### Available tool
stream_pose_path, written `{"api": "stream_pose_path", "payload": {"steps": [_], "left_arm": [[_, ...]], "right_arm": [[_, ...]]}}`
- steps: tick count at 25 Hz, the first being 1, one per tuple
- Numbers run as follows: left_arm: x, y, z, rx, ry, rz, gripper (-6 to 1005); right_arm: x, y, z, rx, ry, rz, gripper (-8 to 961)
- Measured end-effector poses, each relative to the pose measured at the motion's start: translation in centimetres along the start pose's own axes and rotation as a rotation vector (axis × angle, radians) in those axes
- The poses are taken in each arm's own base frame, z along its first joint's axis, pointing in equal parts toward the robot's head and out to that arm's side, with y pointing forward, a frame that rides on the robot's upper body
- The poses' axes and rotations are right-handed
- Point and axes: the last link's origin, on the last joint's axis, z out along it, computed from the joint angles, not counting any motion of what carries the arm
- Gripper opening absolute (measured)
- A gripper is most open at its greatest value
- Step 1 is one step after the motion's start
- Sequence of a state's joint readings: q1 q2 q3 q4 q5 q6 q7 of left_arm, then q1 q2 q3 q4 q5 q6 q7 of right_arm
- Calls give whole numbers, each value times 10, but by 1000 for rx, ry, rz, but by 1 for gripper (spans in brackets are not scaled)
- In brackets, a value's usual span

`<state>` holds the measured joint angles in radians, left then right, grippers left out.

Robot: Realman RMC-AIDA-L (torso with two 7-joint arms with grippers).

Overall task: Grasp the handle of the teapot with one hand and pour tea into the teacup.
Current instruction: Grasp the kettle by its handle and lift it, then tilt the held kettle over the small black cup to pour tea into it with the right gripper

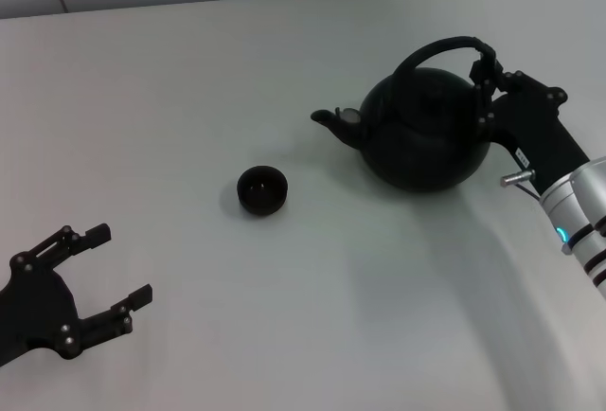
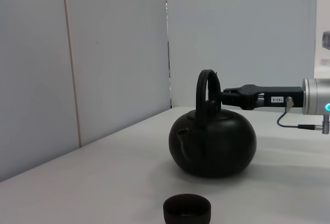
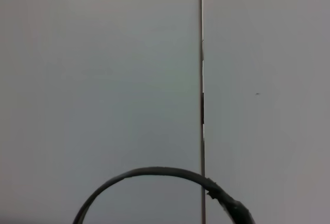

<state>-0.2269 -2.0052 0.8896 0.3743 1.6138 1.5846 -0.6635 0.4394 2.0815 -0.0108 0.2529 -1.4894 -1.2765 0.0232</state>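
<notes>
The right gripper [image 1: 488, 75] clasped the handle [image 1: 437, 48] at the teapot's [image 1: 424, 132] three o'clock; the left gripper [image 1: 109, 274] sat open

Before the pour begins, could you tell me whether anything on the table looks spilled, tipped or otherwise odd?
Nothing stands out. The teapot sits upright, the teacup upright and apart from it, no liquid visible on the table. The right gripper is at the handle; the left gripper waits open nearby.

Even soft light, faint diffuse shadows, no glare
</notes>
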Motion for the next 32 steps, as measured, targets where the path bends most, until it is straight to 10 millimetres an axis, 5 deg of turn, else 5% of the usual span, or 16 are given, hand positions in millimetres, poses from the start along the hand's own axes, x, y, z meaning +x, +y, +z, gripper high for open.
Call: {"api": "stream_pose_path", "payload": {"steps": [4, 22, 32], "left_arm": [[0, 1, 0, 1, 1, -1, 859], [-2, 3, 0, 10, 3, -9, 859], [-1, 3, 0, 19, 9, -8, 859]], "right_arm": [[-5, -1, 2, -2, -30, 3, 91], [-28, -15, 26, -120, -99, 20, 79], [-50, -23, 66, -332, -29, -52, 79]]}}
